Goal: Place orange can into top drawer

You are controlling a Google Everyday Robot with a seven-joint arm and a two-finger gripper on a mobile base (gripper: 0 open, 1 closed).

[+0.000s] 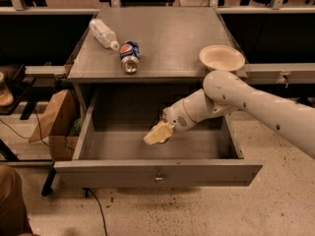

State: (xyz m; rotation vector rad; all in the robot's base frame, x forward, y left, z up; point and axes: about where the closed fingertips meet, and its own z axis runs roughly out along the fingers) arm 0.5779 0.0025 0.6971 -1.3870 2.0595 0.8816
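One hand (158,132) hangs inside the open top drawer (206,173), below the front edge of the worktop (172,38); whether it is clamped or apart I cannot tell.

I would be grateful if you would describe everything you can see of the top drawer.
The top drawer is a wide, shallow grey tray, metal by its look, pulled well out of the grey cabinet toward the camera. Its flat front panel carries a small knob at the centre. Low side walls frame a plain grey floor. The gripper hangs inside, near the middle of the floor, on an arm reaching in from the picture's right; whether it touches the floor cannot be told.
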